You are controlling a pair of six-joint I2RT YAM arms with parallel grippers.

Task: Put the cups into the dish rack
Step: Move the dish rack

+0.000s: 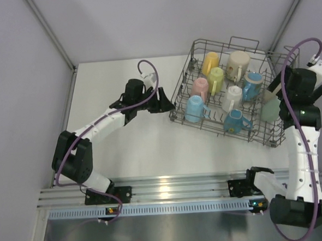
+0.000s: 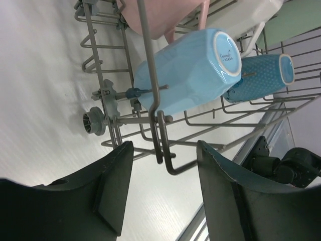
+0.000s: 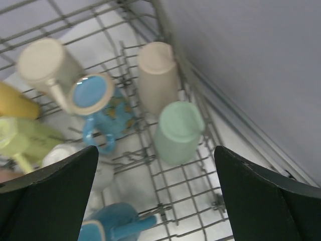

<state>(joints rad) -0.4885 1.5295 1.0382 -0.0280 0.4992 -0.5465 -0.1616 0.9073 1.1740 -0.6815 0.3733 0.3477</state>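
L hand (image 2: pixel 163 150) spread | dish rack (image 2: pixel 108 103) wire poss. betw fingers | lt-blue cup (image 2: pixel 185 70) inside

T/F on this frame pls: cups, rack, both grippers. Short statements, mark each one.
1. All the cups are in the dish rack; none is on the table. True.
2. The right gripper grips the mint green tumbler. False: it hangs open above the tumbler, which stands in the rack.
3. The left gripper is open at the rack's left side, with a wire between its fingers. True.
4. The light blue cup stands mouth up. False: it lies on its side, base toward the left wrist camera.
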